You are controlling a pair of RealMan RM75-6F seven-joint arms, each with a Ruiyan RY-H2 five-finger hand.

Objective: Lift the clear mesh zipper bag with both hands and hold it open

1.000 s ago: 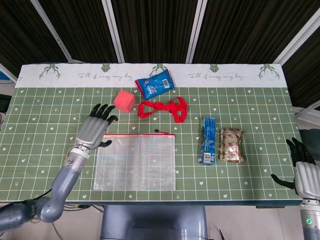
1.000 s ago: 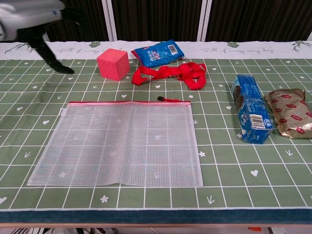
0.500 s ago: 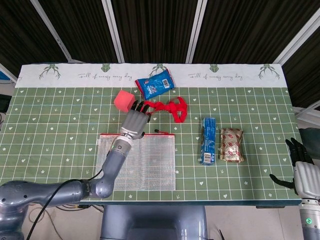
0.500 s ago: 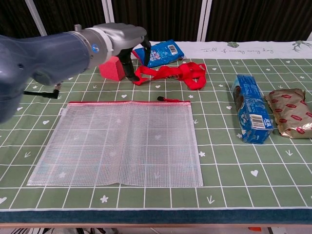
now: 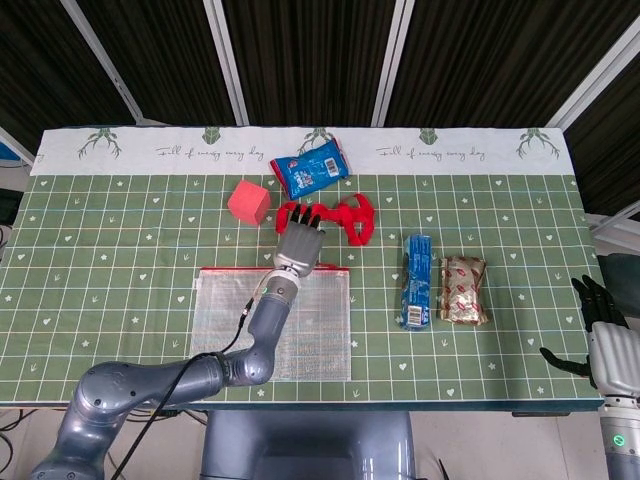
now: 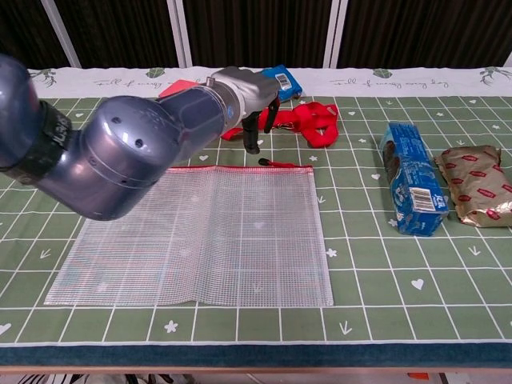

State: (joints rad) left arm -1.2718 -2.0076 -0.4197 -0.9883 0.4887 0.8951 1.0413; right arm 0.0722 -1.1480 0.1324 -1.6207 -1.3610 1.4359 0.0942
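Note:
The clear mesh zipper bag (image 5: pixel 320 330) (image 6: pixel 208 240) lies flat on the green checked table, its red zipper edge at the far side and a small pull (image 6: pixel 276 164) near the right corner. My left hand (image 5: pixel 300 240) (image 6: pixel 254 104) hovers over that zipper edge with fingers apart, holding nothing, its forearm stretched across the bag. In the chest view its fingertips (image 6: pixel 252 146) point down just behind the zipper. My right hand (image 5: pixel 608 350) is off the table's front right corner, fingers spread, empty, far from the bag.
Behind the bag lie a red strap (image 5: pixel 345 217) (image 6: pixel 308 120), a red cube (image 5: pixel 248 202) and a blue snack bag (image 5: pixel 310 168). To the right sit a blue biscuit pack (image 5: pixel 417 282) (image 6: pixel 412 178) and a gold-red packet (image 5: pixel 464 290) (image 6: pixel 480 184).
My left hand has swept from the bag's left side rightward to over the zipper edge near the red strap. The bag and my right hand have not moved.

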